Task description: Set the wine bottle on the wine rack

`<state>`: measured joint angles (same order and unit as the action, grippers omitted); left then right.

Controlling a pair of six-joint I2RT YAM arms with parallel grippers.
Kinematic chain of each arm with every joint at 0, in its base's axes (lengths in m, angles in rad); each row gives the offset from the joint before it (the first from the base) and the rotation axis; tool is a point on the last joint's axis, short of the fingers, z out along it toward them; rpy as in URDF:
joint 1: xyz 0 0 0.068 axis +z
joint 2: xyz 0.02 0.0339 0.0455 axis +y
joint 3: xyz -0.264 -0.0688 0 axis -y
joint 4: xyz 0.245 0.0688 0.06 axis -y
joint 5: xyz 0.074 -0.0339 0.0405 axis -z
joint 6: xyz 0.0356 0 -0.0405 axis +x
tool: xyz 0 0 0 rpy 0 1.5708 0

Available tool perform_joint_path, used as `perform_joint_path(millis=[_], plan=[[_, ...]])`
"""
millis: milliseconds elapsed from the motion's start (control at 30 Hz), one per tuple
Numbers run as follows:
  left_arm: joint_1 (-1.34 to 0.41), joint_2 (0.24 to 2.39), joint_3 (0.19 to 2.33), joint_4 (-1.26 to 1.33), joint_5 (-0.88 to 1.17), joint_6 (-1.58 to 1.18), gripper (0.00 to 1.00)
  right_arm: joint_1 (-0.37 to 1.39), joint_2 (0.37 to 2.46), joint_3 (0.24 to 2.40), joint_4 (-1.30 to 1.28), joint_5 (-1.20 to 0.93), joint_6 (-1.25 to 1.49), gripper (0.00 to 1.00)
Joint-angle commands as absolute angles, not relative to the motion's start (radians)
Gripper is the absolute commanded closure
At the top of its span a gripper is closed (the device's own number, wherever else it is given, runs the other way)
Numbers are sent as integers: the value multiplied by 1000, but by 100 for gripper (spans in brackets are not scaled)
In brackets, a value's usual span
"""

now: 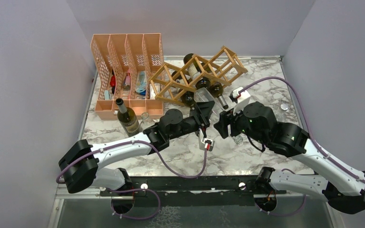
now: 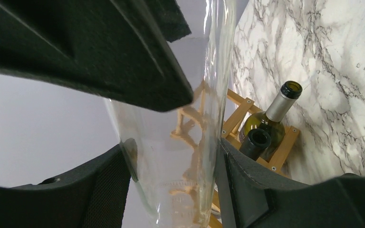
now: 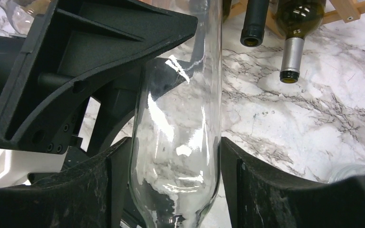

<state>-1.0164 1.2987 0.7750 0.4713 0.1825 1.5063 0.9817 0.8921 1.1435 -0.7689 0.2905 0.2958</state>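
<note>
From above, the clear wine bottle (image 1: 204,97) is largely covered by the left claw (image 1: 202,114) and right claw (image 1: 220,124), its neck out of sight. Both wrist views cut it off top and bottom. The dark bottles (image 1: 216,88) in the wine rack (image 1: 203,66) sit half behind slats. What lies in the orange file organiser (image 1: 126,52), and a small round thing (image 1: 284,107) on the tabletop (image 1: 233,159), are too small to name.
</note>
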Motion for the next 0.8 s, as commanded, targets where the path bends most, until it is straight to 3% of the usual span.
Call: perform_joint_path(millis=[0, 100, 300, 467, 567, 633, 667, 767], plan=[[-1023, 1250, 844, 502, 186, 1482, 100, 986, 900, 1116, -705, 293, 299, 30], [-1022, 1249, 848, 489, 186, 1484, 100, 986, 897, 1111, -691, 296, 300, 30], [-1023, 1241, 863, 440, 193, 1474, 100, 985, 904, 1111, -691, 312, 302, 41], [-1023, 1237, 860, 430, 191, 1468, 97, 986, 914, 1111, -692, 335, 302, 78], [-1025, 1231, 854, 420, 182, 1429, 49, 986, 910, 1110, -681, 360, 301, 96], [-1026, 1227, 861, 384, 173, 1391, 31, 986, 902, 1109, -671, 392, 302, 99], [-1028, 1224, 867, 347, 170, 1377, 3, 986, 896, 1107, -664, 409, 306, 99], [-1029, 1224, 913, 192, 155, 1350, 1, 985, 867, 1094, -630, 451, 309, 99]])
